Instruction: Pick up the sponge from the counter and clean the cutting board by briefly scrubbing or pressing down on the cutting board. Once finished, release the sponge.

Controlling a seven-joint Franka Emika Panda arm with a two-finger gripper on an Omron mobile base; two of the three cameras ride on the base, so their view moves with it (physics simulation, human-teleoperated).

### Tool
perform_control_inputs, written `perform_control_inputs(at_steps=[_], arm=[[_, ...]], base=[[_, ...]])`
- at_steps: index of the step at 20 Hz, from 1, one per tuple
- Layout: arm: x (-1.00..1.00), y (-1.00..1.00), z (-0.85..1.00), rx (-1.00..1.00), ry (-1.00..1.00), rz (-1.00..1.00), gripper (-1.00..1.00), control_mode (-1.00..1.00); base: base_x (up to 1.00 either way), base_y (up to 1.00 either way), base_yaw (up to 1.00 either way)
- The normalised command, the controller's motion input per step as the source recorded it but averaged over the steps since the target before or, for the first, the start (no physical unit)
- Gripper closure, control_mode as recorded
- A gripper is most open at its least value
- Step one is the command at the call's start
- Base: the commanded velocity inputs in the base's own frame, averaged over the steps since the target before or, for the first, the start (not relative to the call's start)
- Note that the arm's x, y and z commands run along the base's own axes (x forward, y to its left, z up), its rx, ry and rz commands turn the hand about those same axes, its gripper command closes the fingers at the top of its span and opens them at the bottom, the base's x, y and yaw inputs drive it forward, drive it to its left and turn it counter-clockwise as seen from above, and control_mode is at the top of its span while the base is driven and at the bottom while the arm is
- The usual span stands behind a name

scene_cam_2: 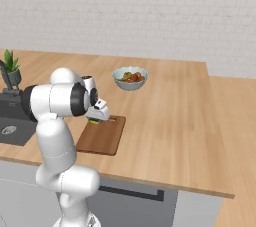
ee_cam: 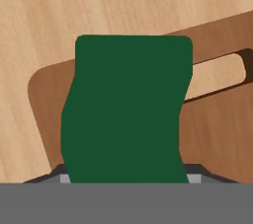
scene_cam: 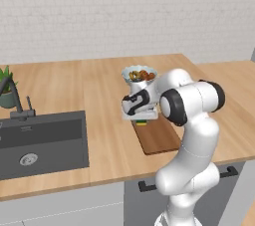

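Claw (scene_cam_2: 98, 116) is closed on the small rectangular green-topped, yellow-bottomed sponge (ee_cam: 127, 109), which sits directly between its tips. Directly beneath claw and sponge lies the flat dark reddish-brown wooden cutting board (ee_cam: 217, 134), at its slot-handle end; whether the two touch cannot be told. The board's long axis runs back toward the robot's base across the light wood-grain tabletop (scene_cam: 104, 140). In my judgement, pressing needs a straight descent only.
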Motion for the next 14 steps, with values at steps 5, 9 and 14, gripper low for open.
perform_control_inputs(at_steps=[5,9,14], arm=[[0.00,-0.44,0.00,0.00,0.00,0.00,1.00,-1.00],[0.00,-0.50,-0.05,0.00,0.00,0.00,1.00,-1.00],[-0.01,-0.61,-0.05,0.00,0.00,0.00,1.00,-1.00]], base=[[0.00,0.00,0.00],[0.00,0.00,0.00],[0.00,0.00,0.00]])
